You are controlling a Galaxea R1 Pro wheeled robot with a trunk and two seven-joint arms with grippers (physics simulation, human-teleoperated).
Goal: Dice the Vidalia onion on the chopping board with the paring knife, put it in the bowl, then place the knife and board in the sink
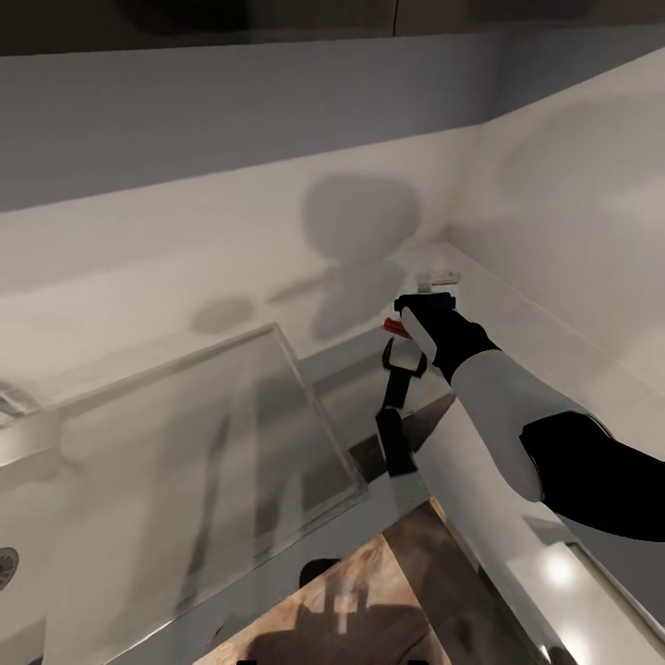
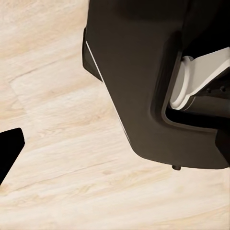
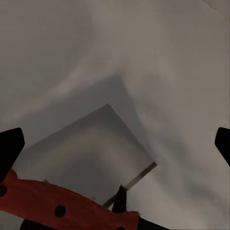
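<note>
My right gripper (image 1: 402,374) hangs down from a bent wrist near the counter's back corner. In the right wrist view its fingertips (image 3: 10,147) sit at the picture's two sides, so the right gripper (image 3: 115,143) is open. A red bar with black dots (image 3: 62,208) lies across close to the gripper's base, and a dark point rises beside it; I cannot tell whether this is the paring knife. A brown wooden chopping board (image 1: 360,605) shows near me. My left gripper (image 2: 115,148) hangs over the floor, open and holding nothing. Onion and bowl are out of view.
A large see-through grey pane (image 1: 185,453) tilts across the left of the head view. Pale walls (image 1: 231,231) meet in a corner behind the arm. A round drain (image 1: 7,565) peeks in at the left edge. The robot's dark base (image 2: 143,86) stands over light wood floor (image 2: 57,143).
</note>
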